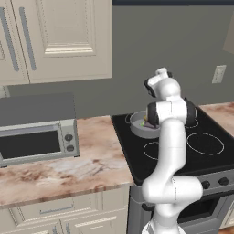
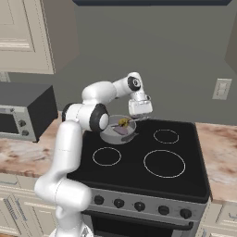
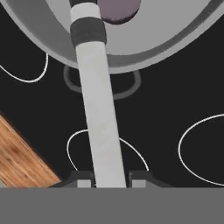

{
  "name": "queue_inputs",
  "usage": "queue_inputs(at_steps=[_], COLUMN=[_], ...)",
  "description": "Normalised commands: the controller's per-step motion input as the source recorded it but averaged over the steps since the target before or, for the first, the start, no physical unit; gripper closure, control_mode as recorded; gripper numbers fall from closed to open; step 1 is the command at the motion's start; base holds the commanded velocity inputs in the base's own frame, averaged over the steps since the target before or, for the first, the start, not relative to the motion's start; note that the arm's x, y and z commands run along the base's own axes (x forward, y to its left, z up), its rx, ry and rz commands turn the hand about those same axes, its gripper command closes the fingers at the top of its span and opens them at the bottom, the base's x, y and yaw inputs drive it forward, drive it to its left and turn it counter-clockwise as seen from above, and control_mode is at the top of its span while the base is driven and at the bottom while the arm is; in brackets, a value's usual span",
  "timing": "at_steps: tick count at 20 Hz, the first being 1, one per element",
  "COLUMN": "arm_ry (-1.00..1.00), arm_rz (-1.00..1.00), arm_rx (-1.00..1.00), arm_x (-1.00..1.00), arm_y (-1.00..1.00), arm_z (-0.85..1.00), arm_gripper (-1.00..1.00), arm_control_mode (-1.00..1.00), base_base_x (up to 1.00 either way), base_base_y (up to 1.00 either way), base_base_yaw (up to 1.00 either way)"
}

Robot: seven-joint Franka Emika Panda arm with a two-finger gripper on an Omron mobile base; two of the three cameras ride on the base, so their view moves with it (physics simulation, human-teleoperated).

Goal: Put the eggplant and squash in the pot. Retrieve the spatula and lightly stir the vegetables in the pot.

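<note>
End effector [image 3: 105, 177] clamped on spatula [image 3: 97, 109] — blade end in pot [image 3: 175, 39] beside eggplant [image 3: 118, 8]. Stir gently, short arcs — avoid tipping rim.

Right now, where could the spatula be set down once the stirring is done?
Free: the counter between toaster oven and stove, and the front burners. Crowded: the back-left burner, where the pot holds eggplant and squash under the pincer, shut on the spatula.
</note>
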Motion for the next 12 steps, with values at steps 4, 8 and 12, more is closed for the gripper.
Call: queue_inputs(at_steps=[4, 8, 12], arm_ry=[-0.20, -0.12, -0.09], arm_rz=[0.00, 0.00, -0.02], arm_rx=[0.04, 0.04, 0.00], arm_x=[-0.17, -0.38, 0.36], arm_y=[-0.03, -0.03, -0.13], arm_z=[0.01, 0.00, -0.04], arm_gripper=[1.00, 1.00, 1.00], arm_control_mode=[-1.00, -1.00, -1.00], base_base_x=[0.00, 0.00, 0.00], base_base_y=[0.00, 0.00, 0.00], base_base_yaw=[0.00, 0.00, 0.00])
